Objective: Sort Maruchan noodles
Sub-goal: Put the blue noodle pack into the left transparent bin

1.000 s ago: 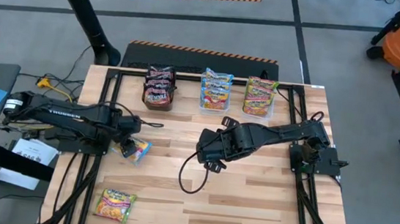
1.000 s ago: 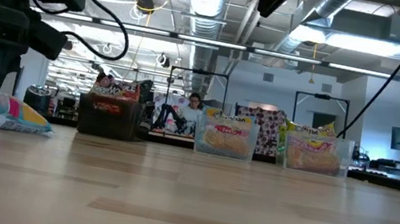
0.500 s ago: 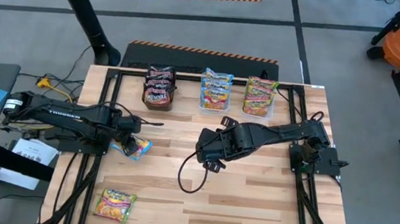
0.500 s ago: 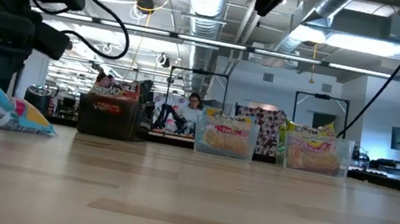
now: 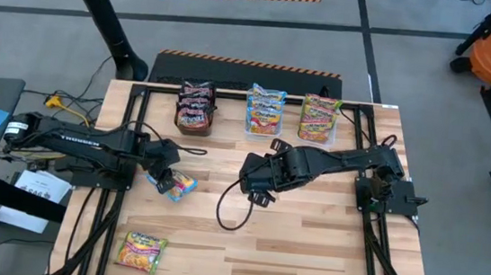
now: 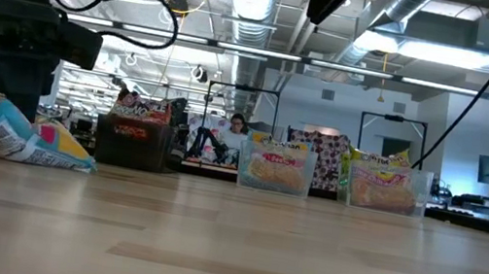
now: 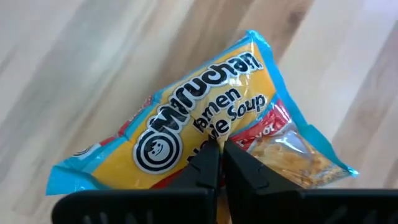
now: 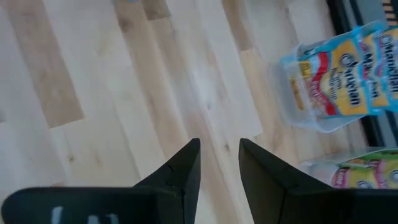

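With most shiny ramen packets (image 5: 264, 110) binned along the frame's top, our left gripper (image 5: 165, 182) pinches a blue-edged yellow packet (image 5: 181, 185) left of centre, right gripper (image 5: 253, 195) spread empty, and a green-edged packet (image 5: 141, 250) waits lower left.

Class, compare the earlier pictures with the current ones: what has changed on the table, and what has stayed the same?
The left gripper has closed on the blue-edged noodle packet and tipped one end off the table; packet and gripper have shifted slightly toward the table's middle. The right gripper has drifted a little toward the tubs, jaws still apart and empty. The green-edged packet near the front edge and the three filled containers at the back are unchanged.
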`<move>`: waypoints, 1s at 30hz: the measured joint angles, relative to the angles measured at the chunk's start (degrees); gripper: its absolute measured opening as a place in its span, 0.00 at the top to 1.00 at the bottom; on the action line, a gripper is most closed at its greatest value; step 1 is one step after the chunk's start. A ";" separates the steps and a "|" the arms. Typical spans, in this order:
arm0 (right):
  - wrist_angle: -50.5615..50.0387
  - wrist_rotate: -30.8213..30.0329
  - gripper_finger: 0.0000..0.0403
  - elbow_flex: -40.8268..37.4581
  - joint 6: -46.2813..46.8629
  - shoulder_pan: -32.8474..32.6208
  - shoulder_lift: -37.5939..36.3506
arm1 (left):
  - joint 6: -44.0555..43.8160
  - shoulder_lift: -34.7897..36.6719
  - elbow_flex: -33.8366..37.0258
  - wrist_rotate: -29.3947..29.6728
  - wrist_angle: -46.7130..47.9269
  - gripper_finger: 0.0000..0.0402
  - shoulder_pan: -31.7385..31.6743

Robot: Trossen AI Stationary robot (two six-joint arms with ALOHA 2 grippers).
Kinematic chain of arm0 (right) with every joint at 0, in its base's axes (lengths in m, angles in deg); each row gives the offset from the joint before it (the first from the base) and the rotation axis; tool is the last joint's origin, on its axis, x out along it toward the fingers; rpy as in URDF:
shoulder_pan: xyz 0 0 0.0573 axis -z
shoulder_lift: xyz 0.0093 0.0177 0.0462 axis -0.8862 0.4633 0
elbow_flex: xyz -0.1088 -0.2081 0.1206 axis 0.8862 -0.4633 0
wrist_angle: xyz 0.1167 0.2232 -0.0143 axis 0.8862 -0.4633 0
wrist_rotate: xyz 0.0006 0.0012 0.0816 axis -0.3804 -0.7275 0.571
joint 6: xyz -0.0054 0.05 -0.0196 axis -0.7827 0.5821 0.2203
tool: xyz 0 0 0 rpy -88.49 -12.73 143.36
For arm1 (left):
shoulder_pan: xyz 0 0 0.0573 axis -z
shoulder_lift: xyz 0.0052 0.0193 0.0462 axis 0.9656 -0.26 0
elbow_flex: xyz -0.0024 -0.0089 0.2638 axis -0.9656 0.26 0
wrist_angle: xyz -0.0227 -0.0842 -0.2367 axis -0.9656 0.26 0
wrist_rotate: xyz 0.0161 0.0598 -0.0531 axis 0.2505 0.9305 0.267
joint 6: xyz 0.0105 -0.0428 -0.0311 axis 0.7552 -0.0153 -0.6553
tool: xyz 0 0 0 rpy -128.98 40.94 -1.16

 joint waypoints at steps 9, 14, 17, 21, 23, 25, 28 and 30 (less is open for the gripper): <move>0.13 4.57 0.67 -0.02 -3.55 4.24 -0.77 | 1.35 0.83 0.06 -2.37 -7.58 1.00 0.02; 0.20 7.19 0.67 -0.04 -5.20 6.99 -1.58 | 1.75 0.87 0.06 -2.57 -10.10 1.00 0.02; 2.09 10.49 0.67 0.11 -7.56 8.38 -2.48 | 2.91 0.87 0.06 -2.52 -11.33 1.00 0.02; 4.71 15.23 0.67 0.03 -10.35 10.80 -3.56 | 3.47 0.87 -0.02 -2.52 -15.66 1.00 0.02; 5.41 18.89 0.67 -0.02 -11.12 12.49 -4.56 | 3.99 0.89 -0.05 -2.52 -17.89 1.00 0.02; 7.04 23.06 0.67 0.09 -11.97 14.12 -5.16 | 4.64 0.90 -0.05 -2.52 -19.51 1.00 0.02; 8.68 29.85 0.67 -0.02 -12.14 17.11 -6.12 | 4.84 0.89 -0.07 -2.45 -21.59 1.00 0.02; 12.01 35.10 0.67 0.11 -12.04 19.03 -6.45 | 4.85 0.85 -0.07 -2.46 -23.32 1.00 0.02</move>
